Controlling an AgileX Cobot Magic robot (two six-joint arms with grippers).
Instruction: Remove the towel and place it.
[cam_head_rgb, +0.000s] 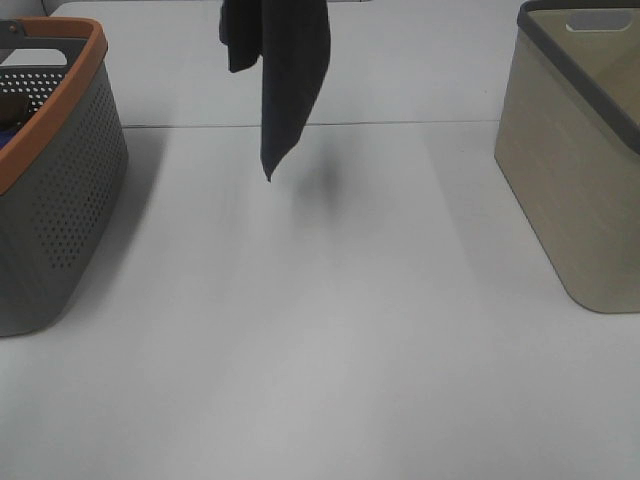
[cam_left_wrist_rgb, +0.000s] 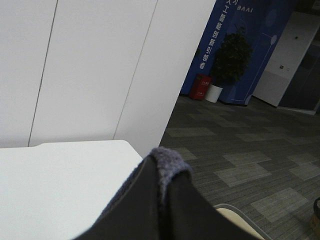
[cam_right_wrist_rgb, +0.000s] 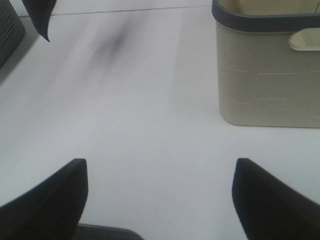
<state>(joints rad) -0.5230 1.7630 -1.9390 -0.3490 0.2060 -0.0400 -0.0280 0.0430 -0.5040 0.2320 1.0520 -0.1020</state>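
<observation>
The dark navy towel (cam_head_rgb: 285, 75) hangs in the air from above the top edge of the exterior view, its lowest corner a little above the white table (cam_head_rgb: 320, 330). In the left wrist view my left gripper (cam_left_wrist_rgb: 165, 200) is shut on a fold of the towel (cam_left_wrist_rgb: 167, 162), pinched between its dark fingers. The left gripper itself is out of the exterior view. My right gripper (cam_right_wrist_rgb: 160, 200) is open and empty above the table, near the beige basket (cam_right_wrist_rgb: 265, 65). The towel's tip also shows in the right wrist view (cam_right_wrist_rgb: 42, 15).
A grey perforated basket with an orange rim (cam_head_rgb: 50, 170) stands at the left. A beige basket with a dark grey rim (cam_head_rgb: 580, 160) stands at the right. The white table lies between them.
</observation>
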